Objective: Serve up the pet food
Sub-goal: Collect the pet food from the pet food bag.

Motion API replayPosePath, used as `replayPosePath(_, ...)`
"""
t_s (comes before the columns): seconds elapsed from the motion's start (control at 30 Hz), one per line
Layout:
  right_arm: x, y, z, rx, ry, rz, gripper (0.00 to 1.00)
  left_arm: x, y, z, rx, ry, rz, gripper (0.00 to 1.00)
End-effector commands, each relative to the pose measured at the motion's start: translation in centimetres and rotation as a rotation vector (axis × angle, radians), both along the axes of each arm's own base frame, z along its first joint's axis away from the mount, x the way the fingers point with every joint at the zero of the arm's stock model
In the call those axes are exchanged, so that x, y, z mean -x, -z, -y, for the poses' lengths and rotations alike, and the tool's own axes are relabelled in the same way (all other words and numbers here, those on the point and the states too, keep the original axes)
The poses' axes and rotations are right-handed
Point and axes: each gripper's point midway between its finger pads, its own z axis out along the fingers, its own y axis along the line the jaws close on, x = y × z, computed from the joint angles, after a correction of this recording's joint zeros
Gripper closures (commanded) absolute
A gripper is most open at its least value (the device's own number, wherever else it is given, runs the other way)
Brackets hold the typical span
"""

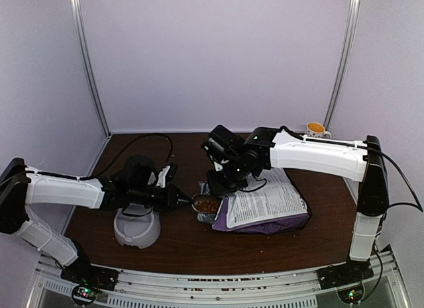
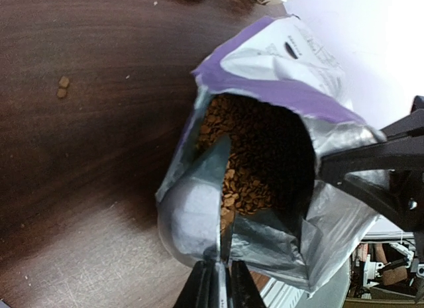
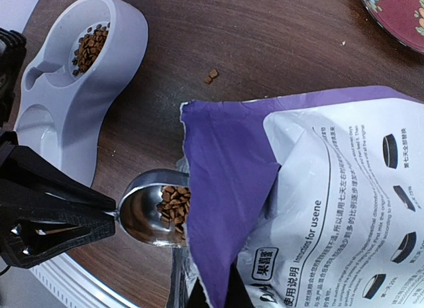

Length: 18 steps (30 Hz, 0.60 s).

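The purple printed bag (image 1: 265, 205) lies on the table with its mouth to the left. Brown kibble fills the open mouth in the left wrist view (image 2: 255, 155). My left gripper (image 1: 182, 201) is shut on the handle of a metal scoop (image 3: 149, 208), whose bowl sits at the bag's mouth and holds a small heap of kibble (image 3: 173, 203). My right gripper (image 1: 222, 182) is shut on the bag's upper lip (image 3: 225, 189) and holds it up. A grey feeder (image 3: 79, 89) stands left of the scoop with some kibble in its bowl (image 3: 89, 48).
Two loose pellets (image 3: 211, 75) lie on the table beyond the bag's mouth. A red plate (image 3: 397, 13) shows at the edge of the right wrist view. A cup (image 1: 317, 130) stands at the back right. The table's front rail (image 1: 218, 281) runs below the feeder.
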Motion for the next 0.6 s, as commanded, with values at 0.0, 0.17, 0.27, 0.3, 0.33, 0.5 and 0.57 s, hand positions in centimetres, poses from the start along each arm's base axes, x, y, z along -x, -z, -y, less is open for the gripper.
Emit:
replayPosePath(0.0, -0.8, -2.6, 0.0, -0.058, 0.019, 0.045, 1.00, -0.5, -2.4, 0.9, 0.029, 0.024, 0.090, 1.00)
replayPosePath(0.17, -0.8, -2.6, 0.2, -0.056, 0.021, 0.044, 1.00, 0.0, -2.6, 1.5, 0.105, 0.039, 0.070, 1.00)
replayPosePath(0.27, -0.7, -2.5, 0.2, -0.051, 0.021, 0.045, 1.00, 0.3, -2.9, 1.6, 0.150, 0.044, 0.064, 1.00)
replayPosePath(0.3, -0.7, -2.5, 0.3, -0.052, 0.022, 0.044, 1.00, 0.3, -3.1, 1.7, 0.166, 0.044, 0.061, 1.00)
replayPosePath(0.33, -0.7, -2.5, 0.3, -0.051, 0.023, 0.043, 1.00, 0.3, -3.3, 1.7, 0.183, 0.044, 0.059, 1.00)
replayPosePath(0.5, -0.7, -2.8, 0.3, -0.062, 0.025, 0.045, 1.00, 0.4, -4.1, 1.3, 0.269, 0.039, 0.045, 1.00)
replayPosePath(0.57, -0.7, -2.9, 0.3, -0.069, 0.026, 0.049, 1.00, 0.4, -4.4, 1.0, 0.292, 0.039, 0.045, 1.00)
